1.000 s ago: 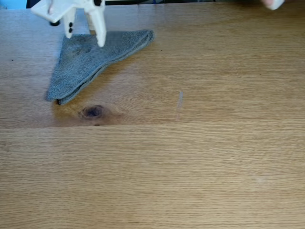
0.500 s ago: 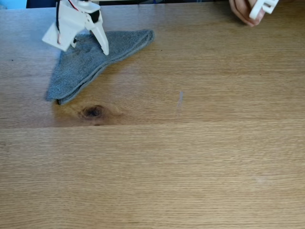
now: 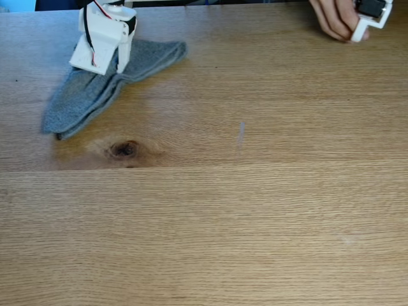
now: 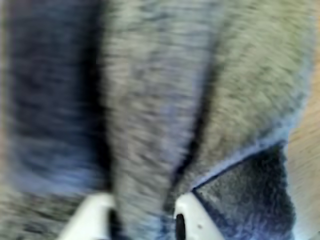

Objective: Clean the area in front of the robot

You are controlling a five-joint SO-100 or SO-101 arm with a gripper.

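Observation:
A grey terry cloth point(image 3: 76, 105) lies bunched at the far left of the light oak tabletop point(image 3: 255, 217). The white robot arm point(image 3: 102, 32) reaches down onto it from the top edge. My gripper point(image 3: 119, 67) presses into the cloth's middle, where the fabric gathers into folds. In the wrist view the cloth point(image 4: 150, 100) is close and blurred. A ridge of it runs between my two white fingertips point(image 4: 192, 217), so the gripper point(image 4: 142, 220) is shut on that fold.
A dark oval knot point(image 3: 124, 149) marks the wood just below the cloth. A faint grey streak point(image 3: 241, 132) shows near the middle. At the top right a person's hand point(image 3: 335, 19) holds a white and black part point(image 3: 373, 14).
The gripper came down onto the cloth and closed on a fold. The cloth has slid left and bunched up. The hand at the top right moved into view.

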